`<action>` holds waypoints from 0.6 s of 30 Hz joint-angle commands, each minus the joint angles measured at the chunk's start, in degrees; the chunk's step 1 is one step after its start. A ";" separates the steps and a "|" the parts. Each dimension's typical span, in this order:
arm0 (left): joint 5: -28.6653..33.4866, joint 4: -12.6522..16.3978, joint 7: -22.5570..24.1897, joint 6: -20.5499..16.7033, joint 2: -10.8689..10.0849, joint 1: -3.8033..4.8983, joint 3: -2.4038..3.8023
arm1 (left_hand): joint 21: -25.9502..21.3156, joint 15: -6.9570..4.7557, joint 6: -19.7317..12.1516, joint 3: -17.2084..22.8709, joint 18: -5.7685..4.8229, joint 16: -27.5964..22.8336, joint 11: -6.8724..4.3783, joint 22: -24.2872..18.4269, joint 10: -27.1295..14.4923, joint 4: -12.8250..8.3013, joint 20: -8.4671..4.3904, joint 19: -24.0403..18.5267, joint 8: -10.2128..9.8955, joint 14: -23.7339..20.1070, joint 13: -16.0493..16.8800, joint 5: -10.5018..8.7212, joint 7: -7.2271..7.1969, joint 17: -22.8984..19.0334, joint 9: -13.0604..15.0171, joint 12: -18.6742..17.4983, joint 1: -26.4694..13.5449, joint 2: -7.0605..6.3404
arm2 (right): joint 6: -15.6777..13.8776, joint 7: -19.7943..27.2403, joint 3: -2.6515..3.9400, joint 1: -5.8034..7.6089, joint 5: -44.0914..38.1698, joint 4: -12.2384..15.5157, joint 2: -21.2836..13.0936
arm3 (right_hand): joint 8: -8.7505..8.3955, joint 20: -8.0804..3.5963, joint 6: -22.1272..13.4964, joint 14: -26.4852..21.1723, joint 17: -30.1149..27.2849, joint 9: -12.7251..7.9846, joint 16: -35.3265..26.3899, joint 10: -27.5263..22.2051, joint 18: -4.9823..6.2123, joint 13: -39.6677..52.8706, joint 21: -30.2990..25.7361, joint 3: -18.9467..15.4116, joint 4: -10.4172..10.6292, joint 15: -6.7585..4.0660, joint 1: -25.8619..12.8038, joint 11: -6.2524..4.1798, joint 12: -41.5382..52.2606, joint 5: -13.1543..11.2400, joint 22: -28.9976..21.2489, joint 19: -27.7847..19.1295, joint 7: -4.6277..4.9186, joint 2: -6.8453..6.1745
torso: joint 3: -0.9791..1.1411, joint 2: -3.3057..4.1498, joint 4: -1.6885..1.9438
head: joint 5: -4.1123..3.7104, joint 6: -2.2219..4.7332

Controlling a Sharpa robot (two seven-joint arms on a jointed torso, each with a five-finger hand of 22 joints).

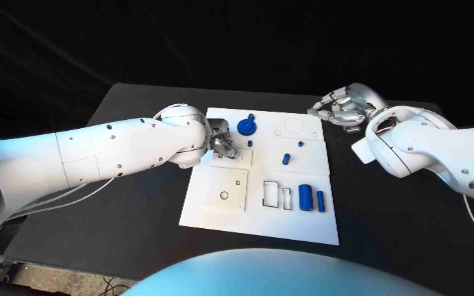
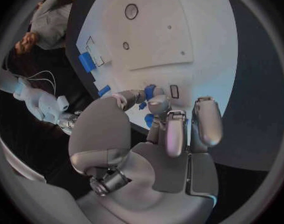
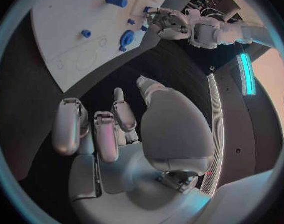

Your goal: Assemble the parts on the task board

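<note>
The task board (image 1: 259, 220) sits mid-picture; the left hand (image 1: 221, 142) is over its left edge, the right hand (image 1: 341, 109) upper right of it

The board (image 1: 259, 193) is brightly lit from above against dark surroundings; straight edges are bent in both wrist views.

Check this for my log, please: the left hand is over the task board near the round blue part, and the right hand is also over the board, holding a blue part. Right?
Not quite. In the head view the right hand is off the task board, over the black table past its far right corner, and the right wrist view shows it holding nothing. The left hand is over the board near the round blue part.
</note>
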 commanded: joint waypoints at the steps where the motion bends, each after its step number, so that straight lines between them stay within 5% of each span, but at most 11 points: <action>1: -0.27 -0.02 -0.57 1.56 0.09 -0.14 -0.11 | 0.16 -0.35 0.48 11.52 -0.85 0.37 0.08 8.34 0.40 -11.07 -0.01 0.37 0.22 6.16 0.04 0.19 -0.22 15.09 0.06 0.25 0.53 0.02 | 0.66 0.19 0.00 -0.04 -0.28 0.03 0.06 | 0.41 0.02 -0.36 4.65 10.26 0.15 -0.33 -0.06 0.39 -0.07 -0.44 -0.28 -0.05 -0.40 -0.50 -0.07 -0.13 0.42 9.09 -0.46 -0.11 0.03 | 0.02 -0.02 0.05 | 0.06 0.00; 18: 0.51 -0.68 -0.77 1.55 0.72 -0.13 -0.10 | 0.35 -0.36 0.68 11.85 -0.91 0.37 0.05 8.53 0.85 -10.82 -0.03 0.52 0.45 6.16 0.24 -0.26 -0.32 15.09 0.21 0.45 -0.46 -0.06 | 0.64 0.20 0.00 -0.05 -0.28 0.03 0.11 | 0.44 0.02 -0.37 4.64 10.24 0.22 -0.34 -0.07 0.38 -0.09 -0.41 -0.28 -0.06 -0.40 -0.56 -0.08 -0.14 0.45 9.10 -0.43 -0.12 0.06 | 0.08 0.02 -0.05 | 0.10 0.00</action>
